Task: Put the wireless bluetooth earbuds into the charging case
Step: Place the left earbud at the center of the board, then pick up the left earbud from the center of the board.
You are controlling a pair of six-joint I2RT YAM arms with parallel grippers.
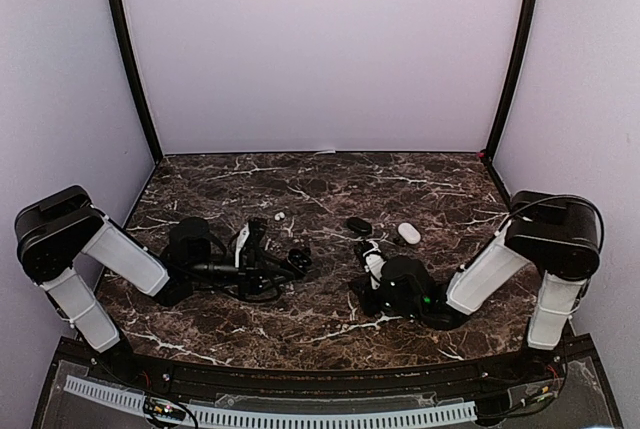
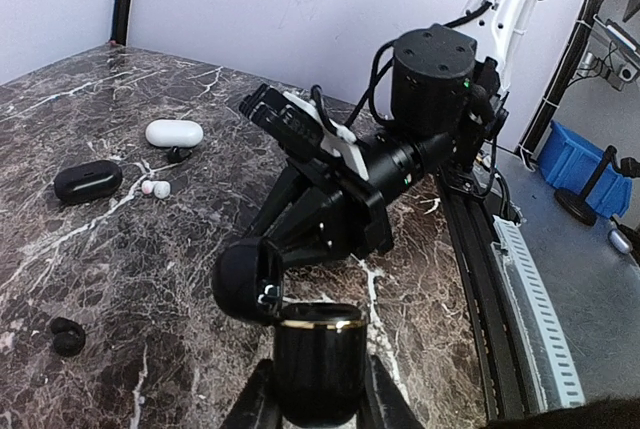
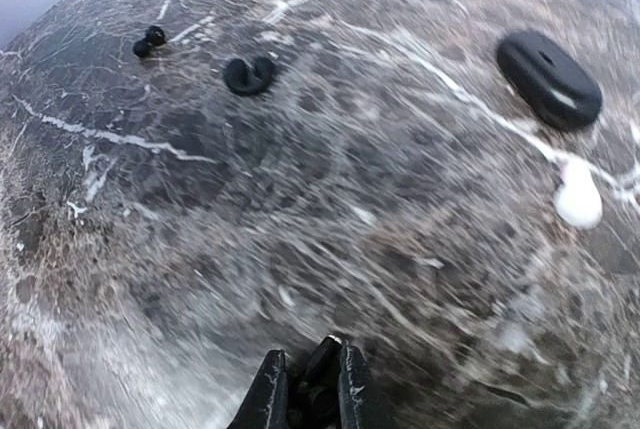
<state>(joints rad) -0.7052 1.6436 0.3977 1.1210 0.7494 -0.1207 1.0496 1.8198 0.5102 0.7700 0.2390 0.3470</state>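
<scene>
My left gripper (image 2: 318,404) is shut on a black charging case (image 2: 320,364) with a gold rim. The case stands upright and its lid (image 2: 243,281) is swung open to the left. In the top view this gripper (image 1: 297,262) sits left of centre. My right gripper (image 3: 305,389) is shut on a small black earbud (image 3: 318,374) just above the blurred marble. In the left wrist view its fingers (image 2: 285,234) reach down beside the open lid. Loose on the table lie a white earbud (image 2: 156,189), a black earbud (image 2: 68,336) and another black earbud (image 3: 250,74).
A closed black case (image 2: 88,181) and a closed white case (image 2: 174,133) lie on the marble table (image 1: 330,184), also seen as the black case (image 1: 359,224) and white case (image 1: 409,233). A white earbud (image 1: 279,216) lies further back. Purple walls enclose three sides.
</scene>
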